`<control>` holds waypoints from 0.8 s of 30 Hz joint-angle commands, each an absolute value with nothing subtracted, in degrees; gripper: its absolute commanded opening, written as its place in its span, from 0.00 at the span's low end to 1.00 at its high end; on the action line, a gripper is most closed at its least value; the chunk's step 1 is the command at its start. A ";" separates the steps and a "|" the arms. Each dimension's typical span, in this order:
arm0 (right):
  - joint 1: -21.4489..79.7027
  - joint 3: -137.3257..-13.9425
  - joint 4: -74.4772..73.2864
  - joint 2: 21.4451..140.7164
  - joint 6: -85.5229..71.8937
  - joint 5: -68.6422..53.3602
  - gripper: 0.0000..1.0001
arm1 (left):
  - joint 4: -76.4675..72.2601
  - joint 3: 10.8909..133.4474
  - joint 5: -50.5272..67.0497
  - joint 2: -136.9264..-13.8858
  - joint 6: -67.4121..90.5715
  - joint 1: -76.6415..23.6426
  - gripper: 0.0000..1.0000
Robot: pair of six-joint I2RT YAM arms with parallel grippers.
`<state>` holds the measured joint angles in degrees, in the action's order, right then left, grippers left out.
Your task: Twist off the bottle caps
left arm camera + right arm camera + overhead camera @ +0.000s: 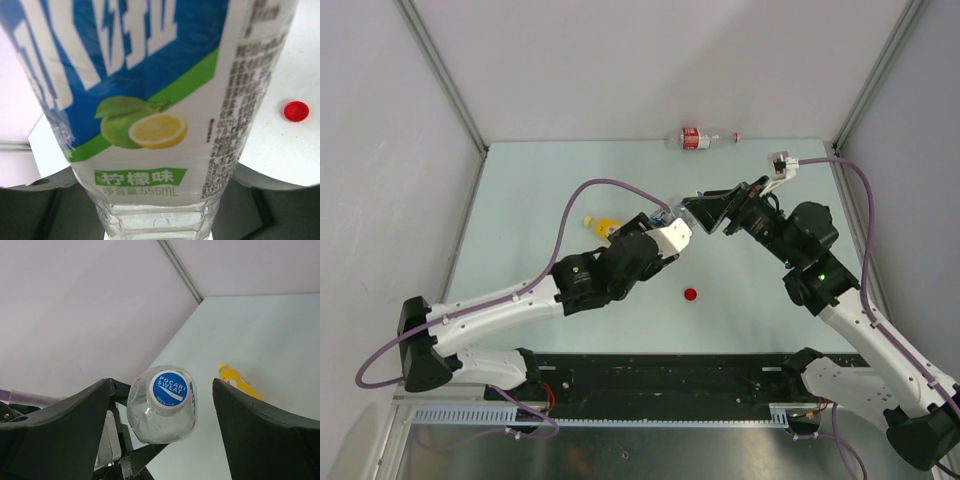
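One clear plastic "555mL" bottle (160, 125) pinched in my left end effector (672, 225); right end effector (162, 410) spread around its round blue "POCARI SWEAT" cap (168, 385).

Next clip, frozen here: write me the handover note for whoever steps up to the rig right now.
Left hand: shut on the clear bottle with the blue label, its neck pointing at the other arm.
Right hand: open, fingers either side of the blue cap, not touching it.
Red cap lies loose on the table. The red-label bottle lies at the far edge. The yellow bottle lies on the left half, its cap apparently still on.
Done: red cap off.
Left: close on the blue cap and unscrew it, then do the yellow one.
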<state>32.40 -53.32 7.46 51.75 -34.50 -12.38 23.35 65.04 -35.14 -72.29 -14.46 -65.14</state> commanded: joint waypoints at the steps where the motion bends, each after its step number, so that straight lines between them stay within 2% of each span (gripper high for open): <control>1: 33.33 -56.15 7.82 52.47 -34.66 -10.04 0.81 | 22.24 65.57 -39.61 -72.31 -15.65 -65.86 0.01; 4: 33.53 -56.16 7.24 52.70 -34.90 -9.06 0.69 | 22.31 65.49 -39.48 -72.52 -15.76 -65.98 0.00; 6: 33.50 -56.14 6.89 52.62 -35.20 -8.28 0.65 | 22.39 65.44 -39.42 -72.69 -15.91 -66.11 0.00; 18: 33.57 -56.16 7.11 52.41 -36.61 -7.14 0.60 | 22.63 65.45 -39.23 -73.65 -16.17 -66.83 0.00; 23: 33.57 -56.16 6.87 52.40 -36.90 -7.21 0.32 | 22.63 65.48 -39.50 -73.75 -16.12 -66.88 0.00; 24: 33.57 -56.16 6.95 52.48 -36.91 -7.34 0.29 | 22.61 65.48 -39.61 -73.74 -16.15 -66.88 0.00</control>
<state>33.26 -53.39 5.82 52.95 -36.45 -7.75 23.73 65.04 -37.65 -73.87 -15.11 -66.41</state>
